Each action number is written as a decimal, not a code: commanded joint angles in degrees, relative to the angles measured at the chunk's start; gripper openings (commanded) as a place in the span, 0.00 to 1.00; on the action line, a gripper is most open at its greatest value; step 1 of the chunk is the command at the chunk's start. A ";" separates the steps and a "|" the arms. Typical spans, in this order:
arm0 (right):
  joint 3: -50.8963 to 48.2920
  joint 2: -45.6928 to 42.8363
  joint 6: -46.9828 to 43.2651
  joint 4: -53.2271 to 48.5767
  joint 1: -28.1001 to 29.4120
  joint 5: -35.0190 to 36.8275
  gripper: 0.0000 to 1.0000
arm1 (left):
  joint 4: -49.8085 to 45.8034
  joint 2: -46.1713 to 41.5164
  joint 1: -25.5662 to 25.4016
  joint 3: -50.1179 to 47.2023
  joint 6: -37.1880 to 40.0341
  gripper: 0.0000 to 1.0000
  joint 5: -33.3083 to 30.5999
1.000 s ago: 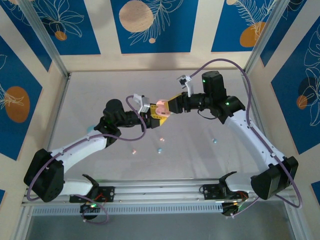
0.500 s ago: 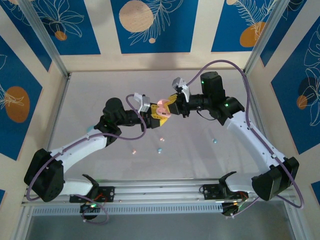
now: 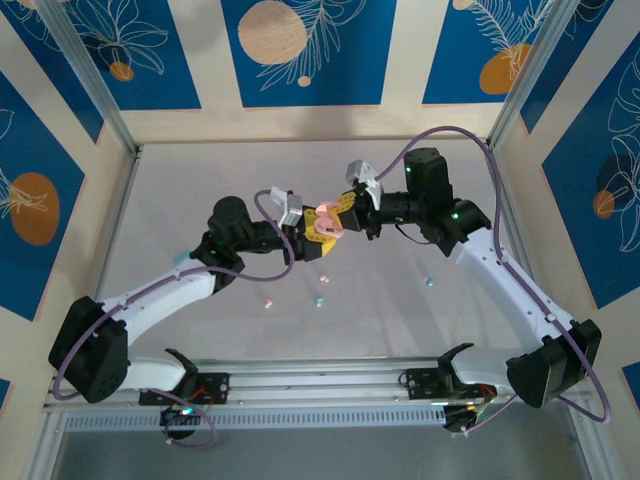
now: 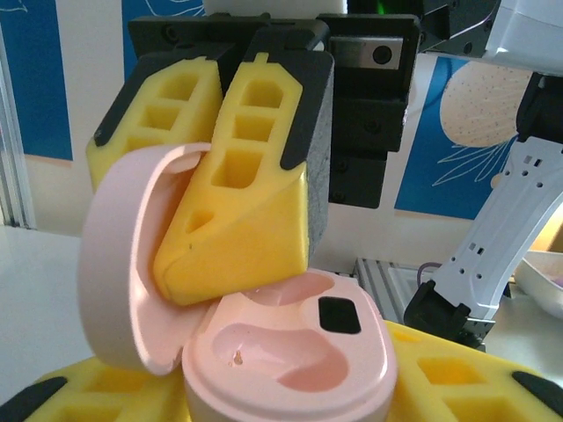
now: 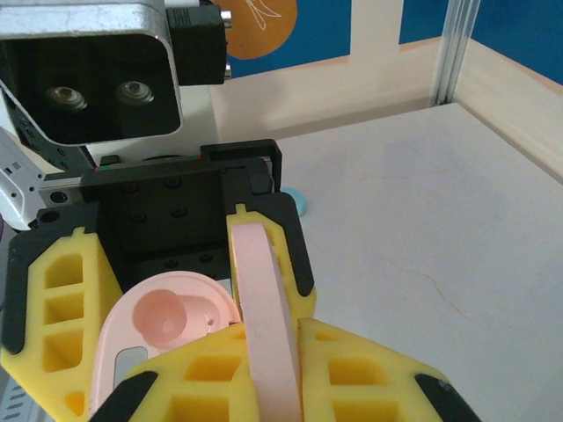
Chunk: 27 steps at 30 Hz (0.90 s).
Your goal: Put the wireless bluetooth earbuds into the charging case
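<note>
Loose earbuds [image 3: 320, 300] lie on the desk [image 3: 400, 330] at six and four o'clock from the pink charging case [image 4: 290, 360], which both bent arms hold aloft mid-desk, the left tool [image 3: 315, 230] clasping its base from nine o'clock and the right tool [image 3: 340, 213] pinched tight on its raised lid [image 4: 114, 281] from three o'clock.

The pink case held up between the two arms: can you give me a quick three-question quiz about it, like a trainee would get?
1. True or false: the pink case is shut.
2. What does the right claw pinch? A) the lid B) an earbud C) nothing
3. Where do the loose earbuds lie?
Key: 1 false, it stands open; 2 A; 3 on the table.
</note>
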 commanded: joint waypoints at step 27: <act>-3.04 -3.39 2.33 4.87 0.59 1.84 0.10 | 1.89 0.55 -0.21 2.01 -0.63 0.30 -0.49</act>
